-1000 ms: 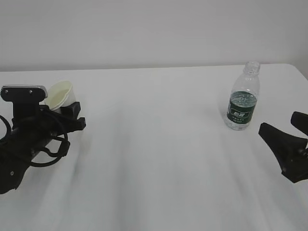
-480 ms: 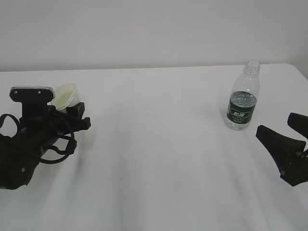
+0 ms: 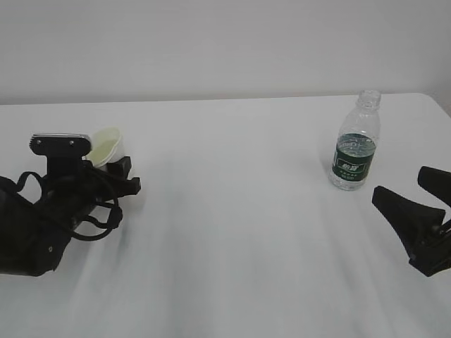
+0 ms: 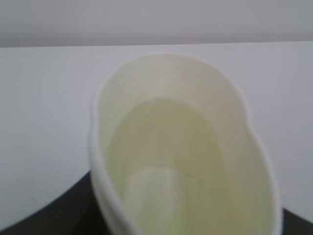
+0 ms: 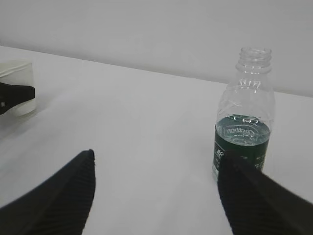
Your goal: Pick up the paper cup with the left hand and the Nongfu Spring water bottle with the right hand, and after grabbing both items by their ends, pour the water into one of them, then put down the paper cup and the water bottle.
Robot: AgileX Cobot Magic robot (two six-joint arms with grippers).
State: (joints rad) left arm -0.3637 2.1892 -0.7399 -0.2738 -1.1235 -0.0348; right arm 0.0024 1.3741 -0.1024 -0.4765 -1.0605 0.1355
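Near the camera, on the right side of the white table (image 3: pixel 232 232), the right hand (image 3: pixel 423 211) is held up with its two pointed black fingers (image 5: pixel 63 196) spread wide apart. This gripper holds nothing. A little past it, the C'estbon water bottle (image 3: pixel 356 143) stands upright on the table with no cap on top. In the right wrist view the bottle (image 5: pixel 244 127) stands just past the tip of the right finger, and I cannot tell if they touch. On the left side, the left hand (image 3: pixel 116 172) lies low over the table with loose black cables looped beside it. Its gripper is partly open and closed around the paper cup (image 3: pixel 107 146). The cup tips a bit, with its open mouth facing up and toward the camera side. In the left wrist view the cup (image 4: pixel 186 147) fills most of the picture, and its rim looks squeezed into an oval. Its inside is pale yellow. The cup and the bottle are well apart. A plain pale wall (image 3: pixel 225 42) stands behind the table.
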